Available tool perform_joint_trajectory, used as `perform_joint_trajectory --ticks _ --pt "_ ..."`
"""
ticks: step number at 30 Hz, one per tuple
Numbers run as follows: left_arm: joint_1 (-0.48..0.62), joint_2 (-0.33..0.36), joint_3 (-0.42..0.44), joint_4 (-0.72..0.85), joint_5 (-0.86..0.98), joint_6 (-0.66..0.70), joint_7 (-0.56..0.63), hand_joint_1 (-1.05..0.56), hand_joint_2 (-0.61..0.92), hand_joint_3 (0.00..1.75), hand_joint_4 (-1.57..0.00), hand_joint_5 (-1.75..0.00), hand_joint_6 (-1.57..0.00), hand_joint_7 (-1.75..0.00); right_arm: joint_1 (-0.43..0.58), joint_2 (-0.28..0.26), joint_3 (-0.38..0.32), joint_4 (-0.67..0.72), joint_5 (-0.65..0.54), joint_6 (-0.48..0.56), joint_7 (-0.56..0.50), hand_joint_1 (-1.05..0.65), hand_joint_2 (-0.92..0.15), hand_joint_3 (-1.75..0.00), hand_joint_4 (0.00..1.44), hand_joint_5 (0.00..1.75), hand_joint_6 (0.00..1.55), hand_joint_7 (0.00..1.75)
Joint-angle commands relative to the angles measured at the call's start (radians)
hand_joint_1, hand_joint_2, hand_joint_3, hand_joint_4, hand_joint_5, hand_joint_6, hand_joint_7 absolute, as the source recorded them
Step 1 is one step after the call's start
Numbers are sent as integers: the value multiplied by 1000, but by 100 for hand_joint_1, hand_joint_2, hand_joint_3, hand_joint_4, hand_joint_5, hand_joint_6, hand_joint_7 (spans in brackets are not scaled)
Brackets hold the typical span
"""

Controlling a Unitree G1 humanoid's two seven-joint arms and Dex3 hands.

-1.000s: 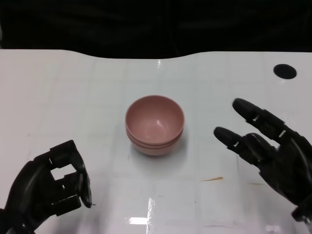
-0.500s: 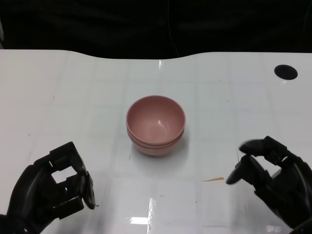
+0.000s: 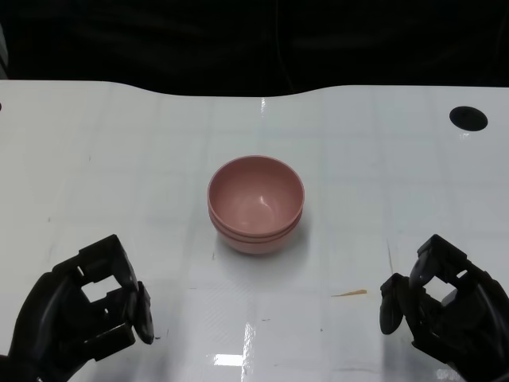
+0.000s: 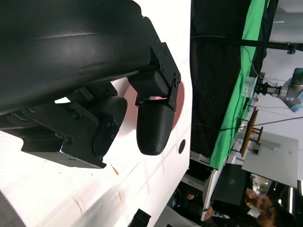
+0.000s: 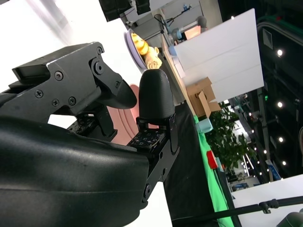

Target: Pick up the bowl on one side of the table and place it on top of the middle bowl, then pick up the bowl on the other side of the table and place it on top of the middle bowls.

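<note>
A stack of pink bowls sits nested at the middle of the white table; two rim lines show below the top bowl. My left hand hovers at the near left, fingers curled in, holding nothing. My right hand sits at the near right, fingers curled in, also holding nothing. Both hands are well apart from the bowls. A sliver of pink bowl shows past the left hand's fingers, and another pink bowl sliver behind the right hand's fingers.
A round black hole marks the table's far right. A small orange streak lies on the surface near my right hand. The table's far edge curves against a dark backdrop. A person shows beyond the table in the left wrist view.
My right hand has drawn back toward the near edge and curled its fingers in from a spread pose. The left hand has barely moved. The bowls stay put.
</note>
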Motion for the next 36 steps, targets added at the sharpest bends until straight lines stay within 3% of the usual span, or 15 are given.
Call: perform_joint_trajectory --ticks 1,6,11,16,36 --pt "24 12 9 -28 -12 6 3 33 86 141 -103 -175 -82 -175 19 -2 -23 -7 18 14 -1 -5 -58 -121 92 175 63 174" --pt "39 9 13 -50 -27 18 11 32 85 141 -103 -175 -82 -175 29 -1 -37 -5 21 12 2 -5 -60 -121 92 175 62 173" --pt "47 11 18 -71 -36 42 29 31 84 140 -101 -175 -80 -175 22 11 -52 11 11 -20 -3 -6 -67 -108 92 175 63 168" --pt "62 5 20 -93 -38 50 40 32 88 140 -100 -175 -78 -175 23 18 -62 10 4 -25 -26 -2 -65 -116 91 175 66 160" --pt "115 -20 25 -208 -68 112 143 33 92 138 -99 -175 -76 -175 11 29 -116 51 8 -69 -5 -2 -62 -125 91 175 61 171"
